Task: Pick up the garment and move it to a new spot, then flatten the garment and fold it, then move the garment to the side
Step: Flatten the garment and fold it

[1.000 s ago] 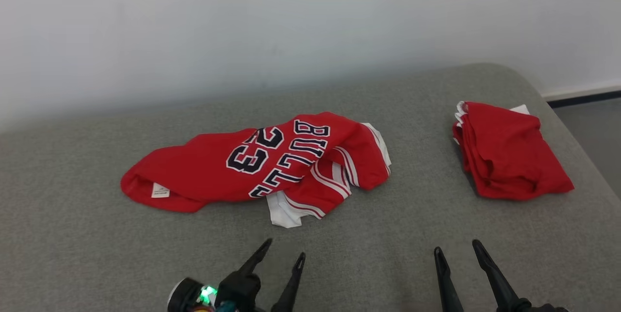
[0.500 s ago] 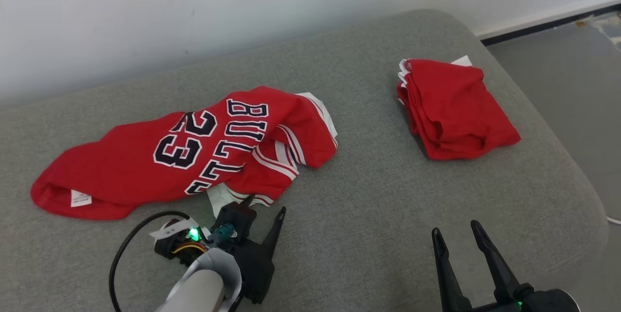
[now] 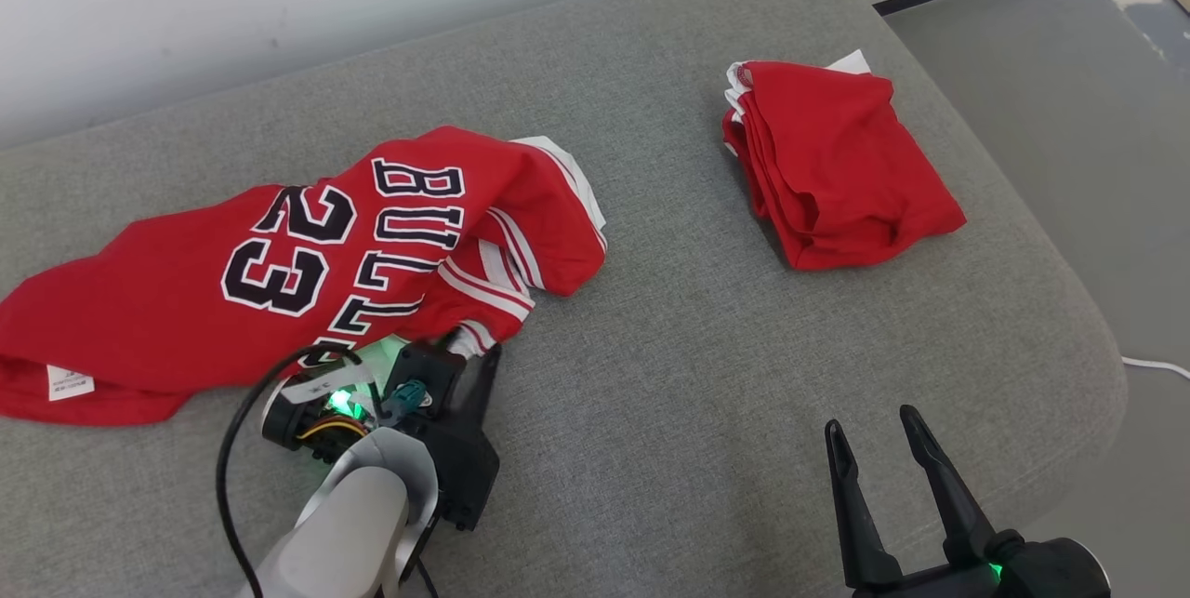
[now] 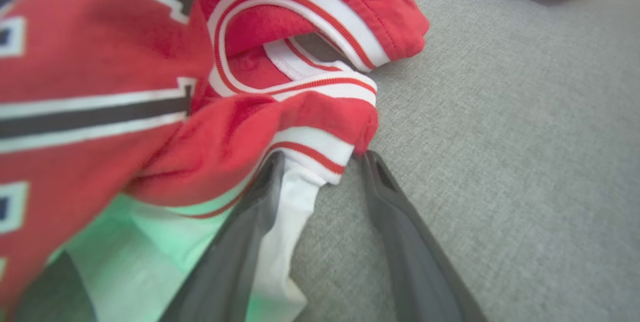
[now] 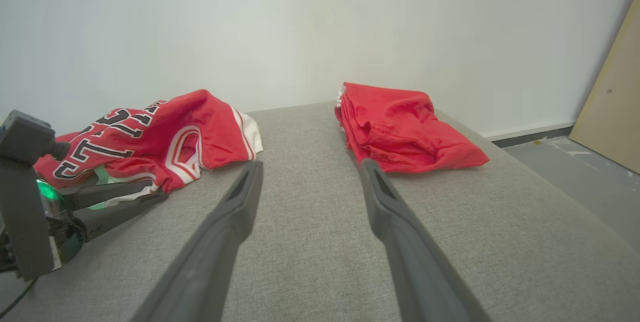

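The jersey [image 3: 279, 263] is thin red knit, crumpled, with white-and-red striped trim round the armholes and a black "BULLS 23" print outlined in white. It's lying on the left half of a grey woven cushion [image 3: 669, 375] with rounded corners. Its long axis runs left to right across the head view: the hem with its little white tag is at the far left, the bunched armholes are toward the middle, and the print sits sideways. A second red garment [image 3: 837, 161] sits folded near the cushion's right edge, well apart.

The pale left forearm reaches in low from the bottom edge. The left gripper [image 4: 322, 157] is down at the jersey's near edge, fingers spread around the striped trim corner (not pinched yet). The right gripper [image 3: 870, 419] hangs over the cushion's front right, fingers apart with nothing between them.
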Available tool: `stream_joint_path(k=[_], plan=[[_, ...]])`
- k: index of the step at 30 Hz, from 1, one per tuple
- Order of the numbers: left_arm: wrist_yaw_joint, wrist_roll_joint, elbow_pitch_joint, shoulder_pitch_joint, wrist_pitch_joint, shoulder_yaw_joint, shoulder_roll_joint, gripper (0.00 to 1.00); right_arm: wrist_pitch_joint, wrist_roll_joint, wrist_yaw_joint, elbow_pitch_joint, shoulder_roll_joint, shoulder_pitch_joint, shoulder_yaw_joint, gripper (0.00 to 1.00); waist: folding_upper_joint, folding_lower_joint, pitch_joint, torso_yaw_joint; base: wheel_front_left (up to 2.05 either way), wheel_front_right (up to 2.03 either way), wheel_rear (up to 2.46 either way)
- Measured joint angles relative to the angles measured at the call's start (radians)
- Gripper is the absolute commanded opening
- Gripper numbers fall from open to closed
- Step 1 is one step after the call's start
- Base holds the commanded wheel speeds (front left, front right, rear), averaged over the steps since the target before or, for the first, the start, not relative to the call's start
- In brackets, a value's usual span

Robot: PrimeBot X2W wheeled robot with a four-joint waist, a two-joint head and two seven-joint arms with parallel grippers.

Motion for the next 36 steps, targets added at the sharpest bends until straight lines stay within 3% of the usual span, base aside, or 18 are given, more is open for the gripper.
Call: stream_joint_path(k=[10,17,23,27,32,36], plan=[[-0.026,-0.042,-0.059,-0.020,-0.045,-0.031,-0.045,0.00,0.000,0.001,0.000,0.021,0.000,0.006,-0.004,1.00,0.0000,-0.0002,-0.061,0.008,0.00,0.00,0.00],[-0.038,-0.206,-0.266,-0.141,-0.009,-0.029,-0.059,0.00,0.000,0.001,0.000,0.047,0.000,0.020,0.008,1.00,0.0000,-0.0003,-0.141,0.010,0.00,0.00,0.00],[-0.042,-0.420,-0.361,-0.295,0.103,0.036,-0.059,0.00,0.000,0.001,0.000,0.070,0.001,0.043,0.012,1.00,0.0000,-0.0003,-0.213,-0.014,0.00,0.00,0.00],[-0.005,-0.544,-0.366,-0.432,0.147,0.082,-0.059,0.00,0.000,0.001,0.000,0.075,0.001,0.055,0.006,1.00,-0.0001,-0.0003,-0.249,-0.044,0.00,0.00,0.00],[0.052,-0.605,-0.307,-0.584,0.137,0.116,-0.060,0.00,0.000,0.001,0.000,0.076,0.001,0.067,-0.005,1.00,-0.0001,-0.0004,-0.284,-0.069,0.00,0.00,0.00],[0.049,-0.635,-0.238,-0.585,0.136,0.145,-0.052,0.00,0.000,0.003,0.000,0.070,0.001,0.068,-0.018,1.00,-0.0002,-0.0004,-0.297,-0.068,0.00,0.00,0.00]])
